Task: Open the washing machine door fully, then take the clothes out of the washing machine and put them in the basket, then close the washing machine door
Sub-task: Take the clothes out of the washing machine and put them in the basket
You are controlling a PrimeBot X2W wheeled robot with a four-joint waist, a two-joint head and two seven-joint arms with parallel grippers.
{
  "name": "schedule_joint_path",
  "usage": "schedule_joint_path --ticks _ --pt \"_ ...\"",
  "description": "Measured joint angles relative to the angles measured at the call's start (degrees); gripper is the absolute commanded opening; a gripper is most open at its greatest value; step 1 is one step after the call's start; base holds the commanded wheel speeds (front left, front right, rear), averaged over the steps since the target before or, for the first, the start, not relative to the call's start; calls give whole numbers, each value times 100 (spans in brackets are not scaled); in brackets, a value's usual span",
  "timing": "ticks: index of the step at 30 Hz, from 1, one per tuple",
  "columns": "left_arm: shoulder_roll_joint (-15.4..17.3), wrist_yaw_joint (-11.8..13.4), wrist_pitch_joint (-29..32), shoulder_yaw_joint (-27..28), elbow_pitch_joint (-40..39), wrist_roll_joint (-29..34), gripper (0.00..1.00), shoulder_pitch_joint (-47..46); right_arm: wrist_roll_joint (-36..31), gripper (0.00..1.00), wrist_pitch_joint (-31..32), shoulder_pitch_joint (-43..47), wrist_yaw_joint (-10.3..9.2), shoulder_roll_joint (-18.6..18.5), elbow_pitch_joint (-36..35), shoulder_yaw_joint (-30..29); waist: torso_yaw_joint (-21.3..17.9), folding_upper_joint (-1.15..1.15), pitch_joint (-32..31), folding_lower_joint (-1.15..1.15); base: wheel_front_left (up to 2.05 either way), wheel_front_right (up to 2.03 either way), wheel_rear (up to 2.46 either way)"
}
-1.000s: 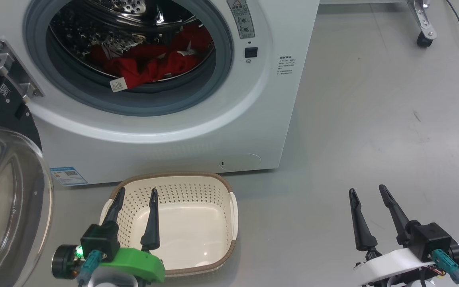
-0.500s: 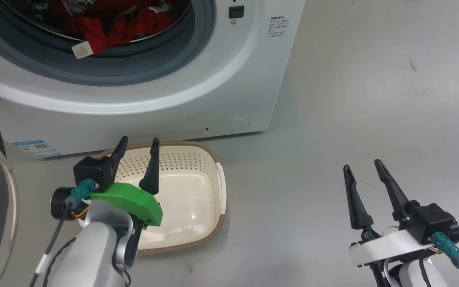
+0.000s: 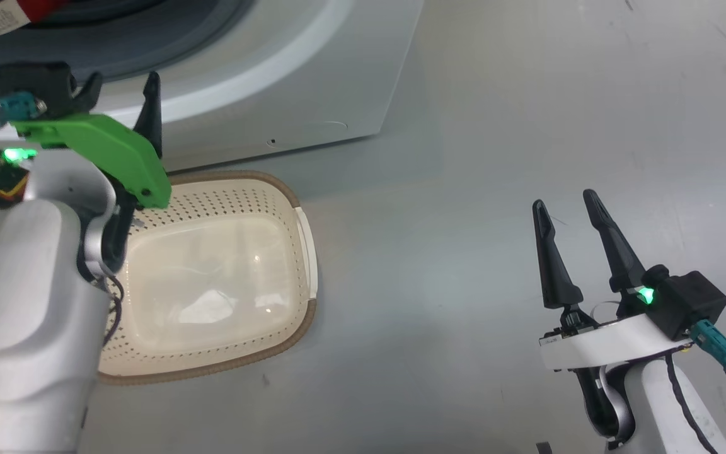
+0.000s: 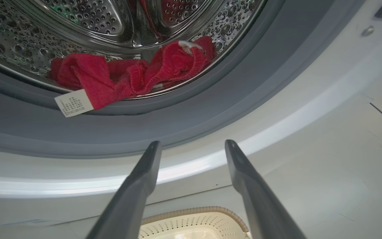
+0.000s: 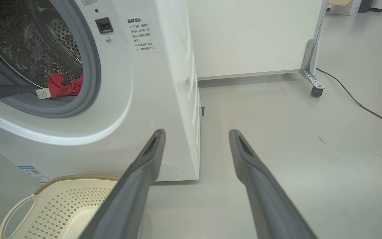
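Note:
The washing machine (image 3: 312, 75) stands with its round mouth uncovered; the washing machine door is out of view. The clothes (image 4: 128, 74), red with a white tag, lie at the drum's front lip, and show as clothes (image 5: 63, 87) and as a red scrap (image 3: 41, 6). My left gripper (image 3: 123, 79) is raised in front of the washer, just below the grey gasket (image 4: 177, 109), open and empty (image 4: 192, 143). The basket (image 3: 300, 239) sits empty on the floor under that arm. My right gripper (image 3: 563, 198) hovers open and empty over the floor to the right (image 5: 197, 132).
Grey floor (image 3: 464, 189) stretches to the right of the washer. A white panel on a castor (image 5: 315, 91) stands behind, with a black cable (image 5: 360, 104) lying across the floor. The basket (image 5: 61, 205) lies close to the washer's front.
The head camera has tilted down, so the washer slid up the picture. My left gripper moved from over the basket to the washer's lower front. The right gripper stays open and about where it was.

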Motion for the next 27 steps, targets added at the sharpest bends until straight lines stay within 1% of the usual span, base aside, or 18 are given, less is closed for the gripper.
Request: schedule_joint_path --ticks 7,10,16,21,27 --pt "470 -115 611 96 1 4 100 -941 274 100 0 -414 0 -2 -26 122 -276 0 523 0 0 0 0" --pt "589 -186 826 172 63 1 100 -1216 379 100 0 -521 0 -2 -10 189 -421 0 686 1 0 0 0" --pt "720 -252 1134 303 159 -156 100 -1671 514 100 0 -636 0 -2 34 326 -673 0 894 0 0 0 0" --pt "955 -299 1434 401 289 -194 100 -2045 621 100 0 -726 -7 -2 63 454 -922 0 1049 0 0 0 0" --pt "1013 -299 1660 537 376 -300 100 -2462 780 100 0 -806 -15 -2 103 593 -1171 0 1213 0 0 0 0"
